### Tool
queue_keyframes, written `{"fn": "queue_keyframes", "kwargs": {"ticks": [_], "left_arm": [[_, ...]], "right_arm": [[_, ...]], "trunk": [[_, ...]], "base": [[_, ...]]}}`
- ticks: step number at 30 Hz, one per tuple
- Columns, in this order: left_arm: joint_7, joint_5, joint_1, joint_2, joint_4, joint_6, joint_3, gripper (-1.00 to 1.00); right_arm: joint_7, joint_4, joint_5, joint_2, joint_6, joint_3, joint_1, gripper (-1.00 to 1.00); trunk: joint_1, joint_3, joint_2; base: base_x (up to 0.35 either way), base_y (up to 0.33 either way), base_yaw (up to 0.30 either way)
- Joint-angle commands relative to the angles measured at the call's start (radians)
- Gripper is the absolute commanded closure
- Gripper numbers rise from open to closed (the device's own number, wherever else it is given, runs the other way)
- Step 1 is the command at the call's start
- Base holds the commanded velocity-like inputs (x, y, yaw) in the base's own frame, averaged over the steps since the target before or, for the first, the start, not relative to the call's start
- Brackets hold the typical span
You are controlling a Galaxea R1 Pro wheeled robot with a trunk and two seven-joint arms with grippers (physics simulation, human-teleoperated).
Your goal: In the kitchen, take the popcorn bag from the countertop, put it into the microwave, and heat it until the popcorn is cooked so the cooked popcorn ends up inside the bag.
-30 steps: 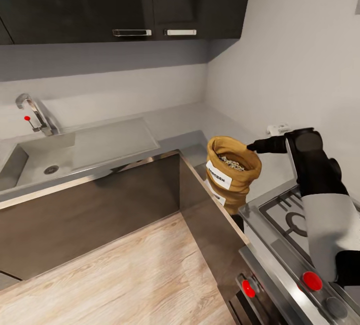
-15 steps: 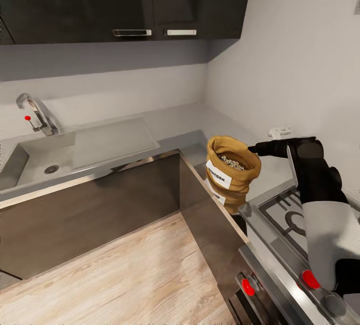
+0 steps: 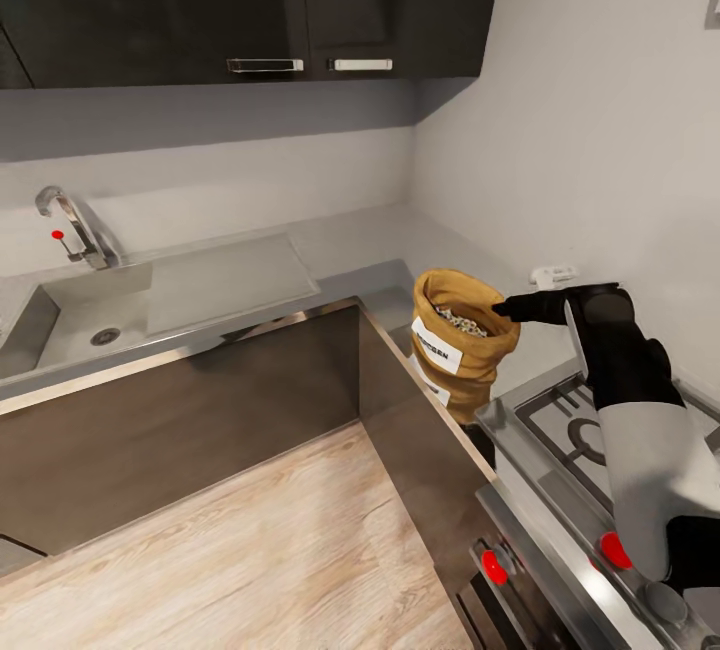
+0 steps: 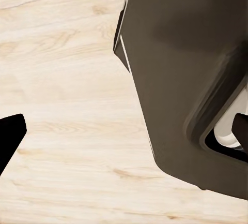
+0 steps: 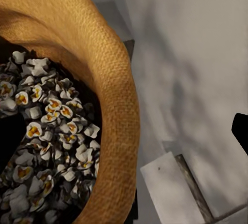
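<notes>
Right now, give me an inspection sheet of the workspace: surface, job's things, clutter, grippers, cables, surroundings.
Surface: grey brushed-steel countertop, L-shaped, with a sink basin.
Job's things: tan cloth popcorn bag upright by the stove, open, pale popcorn inside.
Clutter: nothing seen.
Grippers: right gripper at the bag's rim, jaws open astride it; left gripper open above the wood floor.
Cables: nothing seen.
Surroundings: dark glossy cabinets, chrome faucet, steel stove with red knobs.

Even soft light, faint shadows (slightly blurry)
</notes>
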Motion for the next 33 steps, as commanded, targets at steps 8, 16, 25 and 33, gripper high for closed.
{"fn": "queue_keyframes", "kwargs": {"ticks": [8, 16, 25, 33], "left_arm": [[0.003, 0.004, 0.0, 0.0, -0.002, -0.002, 0.0, -1.0], [0.004, 0.004, 0.0, -0.001, -0.002, -0.001, 0.001, -1.0], [0.004, 0.004, 0.0, 0.0, -0.002, -0.001, 0.001, -1.0], [0.004, 0.004, 0.0, -0.001, -0.002, -0.001, 0.001, -1.0]], "right_arm": [[0.01, 0.002, 0.008, 0.0, -0.004, -0.003, -0.001, -1.0], [0.01, 0.003, 0.009, 0.0, -0.004, -0.003, -0.001, -1.0], [-0.021, 0.005, 0.006, 0.015, -0.048, -0.005, -0.001, -1.0], [-0.043, 0.04, -0.002, 0.029, -0.155, -0.025, 0.006, -1.0]], "trunk": [[0.0, -0.001, -0.001], [0.0, -0.001, -0.001], [0.0, -0.001, -0.001], [0.0, -0.001, -0.001]], "base": [[0.0, 0.0, 0.0], [-0.072, 0.0, 0.0], [-0.002, 0.0, 0.0], [0.0, 0.0, 0.0]]}}
